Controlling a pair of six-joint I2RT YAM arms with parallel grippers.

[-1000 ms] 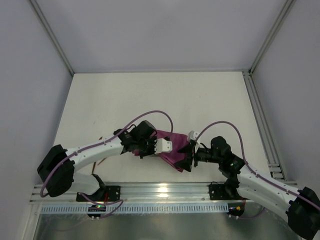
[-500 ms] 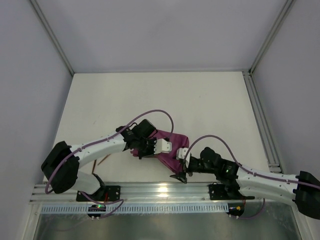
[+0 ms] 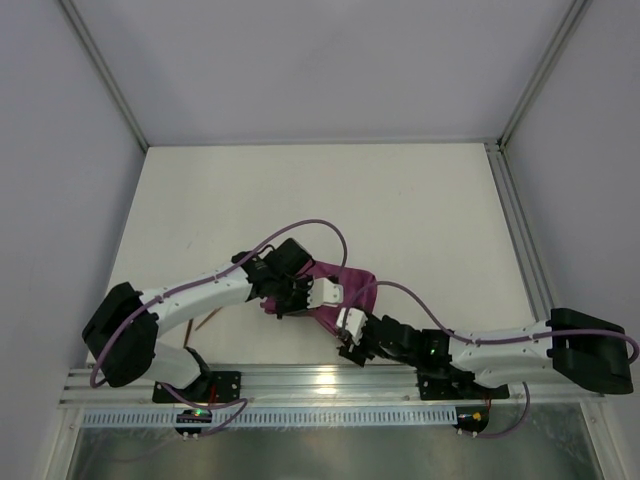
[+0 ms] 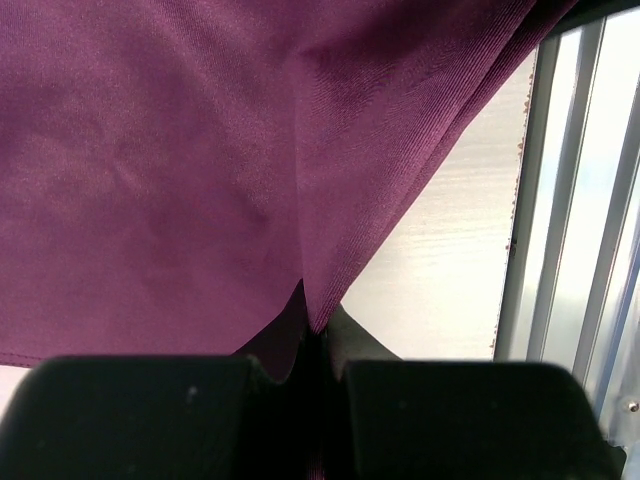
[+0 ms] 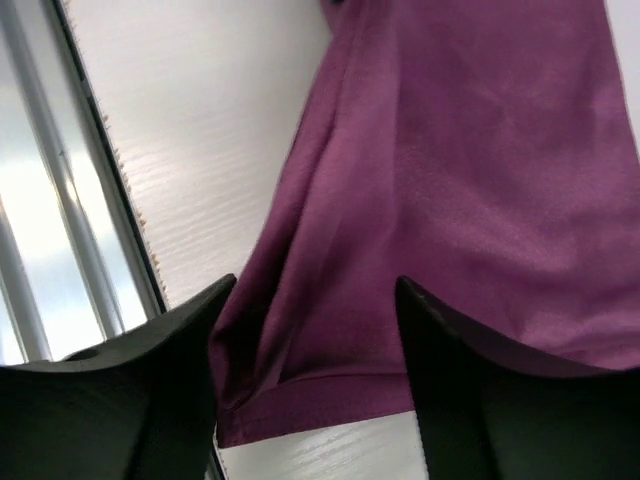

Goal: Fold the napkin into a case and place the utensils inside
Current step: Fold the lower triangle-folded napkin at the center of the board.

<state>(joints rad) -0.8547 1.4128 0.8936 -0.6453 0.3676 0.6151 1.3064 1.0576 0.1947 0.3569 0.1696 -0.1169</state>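
**Napkin** (image 3: 345, 282): plum cloth, bunched in a part-made fold at the near middle of the counter (image 3: 300, 190), just far of the rail (image 3: 330, 378). No case formed yet.

**Left tool** (image 4: 320, 345): closed, pinching a fold at the cloth's left side.

**Right tool** (image 5: 312, 300): wide open, jaws astride the near hem, nothing gripped.

**Utensils** (image 3: 205, 323): two slim copper pieces showing at the left beneath the left arm (image 3: 190, 295), well apart from the cloth. Others not made out.

**Step in hand, as judged:** taking the near edge for the next fold.
- Best done by lowering until the hem sits deep between the jaws, then closing on all layers at once.
- Edge then to be carried over low and taut, in step with the left pinch, so as not to drag the pile or lose the crease.

**Against one second ago:**
- Right arm (image 3: 500, 345) swung from the cloth's right side to lie along the rail, its tool now at the near corner.
- Cloth's near tip drawn in shorter.
- Left pinch much where it was.
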